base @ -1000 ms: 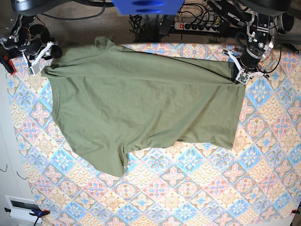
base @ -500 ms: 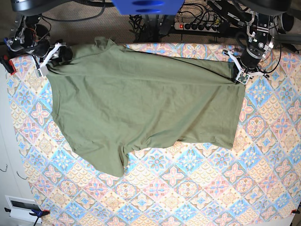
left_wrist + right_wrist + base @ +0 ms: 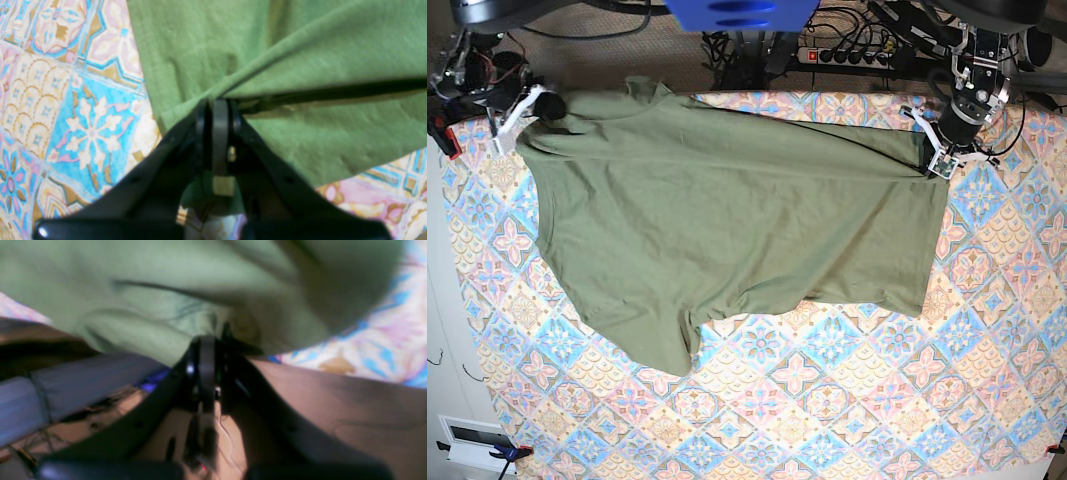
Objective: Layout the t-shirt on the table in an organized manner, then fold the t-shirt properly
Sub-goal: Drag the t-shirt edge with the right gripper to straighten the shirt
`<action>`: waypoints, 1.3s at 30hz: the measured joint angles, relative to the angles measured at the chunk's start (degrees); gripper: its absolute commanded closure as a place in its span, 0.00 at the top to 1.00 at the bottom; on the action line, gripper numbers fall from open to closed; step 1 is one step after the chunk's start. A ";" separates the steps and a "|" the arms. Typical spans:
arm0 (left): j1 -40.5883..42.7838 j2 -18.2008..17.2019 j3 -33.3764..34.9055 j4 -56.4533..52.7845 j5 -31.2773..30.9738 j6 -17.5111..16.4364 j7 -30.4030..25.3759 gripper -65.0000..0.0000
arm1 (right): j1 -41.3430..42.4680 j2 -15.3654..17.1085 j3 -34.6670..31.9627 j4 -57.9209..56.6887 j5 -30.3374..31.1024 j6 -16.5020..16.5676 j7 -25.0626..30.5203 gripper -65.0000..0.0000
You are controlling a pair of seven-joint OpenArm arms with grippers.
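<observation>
left gripper (image 3: pixel 218 106): jaws pressed together on a bunched fold of the t-shirt (image 3: pixel 727 220); in the left wrist view the cloth gathers into a pinch right at the tips and creases fan away from it.
left fingers (image 3: pixel 200 123): black, meeting at a narrow point with green fabric caught between them; no gap shows.
left grip site: the corner of the shirt at the right side of the base view (image 3: pixel 939 158), near the table's far edge.
right gripper (image 3: pixel 208 340): jaws drawn together at the shirt's edge; the right wrist view is blurred, but the tips meet with green cloth bunched against them.
right fingers (image 3: pixel 190 370): dark, closed to a thin line; whether the fabric is caught deep or only at the very edge cannot be told.
right grip site: the shirt's corner at the upper left of the base view (image 3: pixel 522 112), near the table's far edge.
t-shirt: spread wide across the far half of the table (image 3: pixel 827 400), stretched between the two grippers along its far edge; one sleeve points toward the near side, left of centre, and a few wrinkles sit beside it.
table: patterned cloth bare along the near half and down both sides of the shirt.
</observation>
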 measured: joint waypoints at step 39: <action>0.02 0.00 -0.04 0.00 -0.02 -0.02 0.00 0.00 | 22.05 -0.98 3.13 -5.07 -2.36 0.02 -0.48 0.02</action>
